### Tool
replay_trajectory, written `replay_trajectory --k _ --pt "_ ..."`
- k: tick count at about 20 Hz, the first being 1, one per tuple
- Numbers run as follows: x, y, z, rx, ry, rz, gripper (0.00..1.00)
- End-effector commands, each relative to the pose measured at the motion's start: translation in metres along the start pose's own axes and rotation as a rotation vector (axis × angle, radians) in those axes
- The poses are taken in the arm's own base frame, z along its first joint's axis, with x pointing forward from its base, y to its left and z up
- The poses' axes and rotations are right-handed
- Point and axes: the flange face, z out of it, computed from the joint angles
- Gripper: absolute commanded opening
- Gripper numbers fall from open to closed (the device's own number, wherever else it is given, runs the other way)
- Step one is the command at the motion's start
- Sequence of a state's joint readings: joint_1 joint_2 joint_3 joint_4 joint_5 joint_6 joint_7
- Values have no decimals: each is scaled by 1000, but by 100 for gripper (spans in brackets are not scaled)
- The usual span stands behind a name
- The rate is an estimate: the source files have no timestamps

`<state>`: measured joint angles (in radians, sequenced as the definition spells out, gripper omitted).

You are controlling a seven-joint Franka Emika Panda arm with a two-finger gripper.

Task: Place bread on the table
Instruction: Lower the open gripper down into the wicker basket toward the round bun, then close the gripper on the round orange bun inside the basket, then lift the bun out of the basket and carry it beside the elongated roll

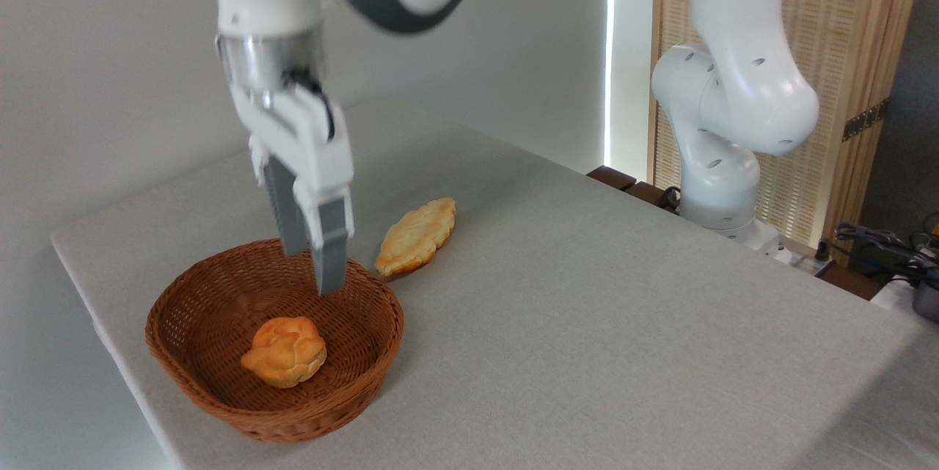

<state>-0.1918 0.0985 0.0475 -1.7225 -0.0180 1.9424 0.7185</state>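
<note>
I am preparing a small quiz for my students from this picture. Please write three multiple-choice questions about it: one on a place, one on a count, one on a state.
1. Where is the round bun?
A. inside the basket
B. on the table beside the basket
C. in the tool

2. How many baked items are in view?
A. one
B. two
C. three

3. What is the state of the tool?
A. closed on the bun
B. holding the flat pastry
C. holding nothing, above the basket

Answers:
1. A, the bun lies on the basket floor.
2. B, only the bun and the flat pastry on the table are seen.
3. C, the fingers are clear of the bun and nothing is between them.
</note>
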Motion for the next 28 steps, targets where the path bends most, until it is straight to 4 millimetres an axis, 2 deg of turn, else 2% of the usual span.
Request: replay_trajectory --k 1,6,12,16,19,20,22,23,28 --pt "10 -10 21 6 17 -5 100" --pt "27 -11 58 5 24 11 100" --pt "47 2 101 -18 12 39 100" --pt "49 3 111 -23 4 45 100" --pt "49 2 111 -16 0 57 100" --pt "49 1 111 -12 -1 61 92" --pt "47 -1 111 -11 -2 60 46" --pt "47 -1 110 -10 -1 71 38" --pt "45 -3 108 -7 -1 80 38"
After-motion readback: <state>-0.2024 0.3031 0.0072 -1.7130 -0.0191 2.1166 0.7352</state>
